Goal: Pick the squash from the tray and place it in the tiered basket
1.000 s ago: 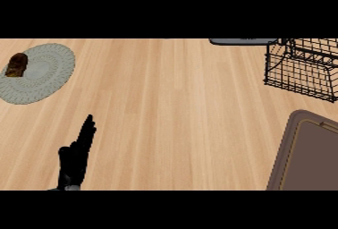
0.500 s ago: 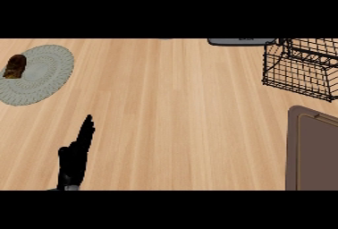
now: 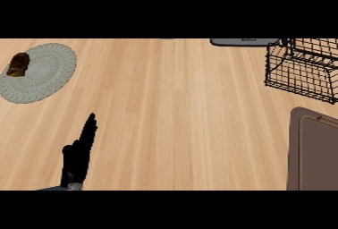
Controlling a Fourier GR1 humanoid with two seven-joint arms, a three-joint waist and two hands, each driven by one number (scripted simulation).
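My left hand rests open at the lower left of the head view, fingers straight and pointing up the counter. At the right edge lies the brown tray, only its left part in view; no squash shows on that part. The black wire tiered basket stands at the upper right. My right hand is out of the picture.
A round grey-green mat lies at the upper left with a small brown object on its left side. A grey flat item pokes in at the top edge. Bare wooden counter fills the middle.
The tray, basket and mat have each slid a little to the right in the picture, so less of the tray shows. My left hand has shifted a little to the right too.
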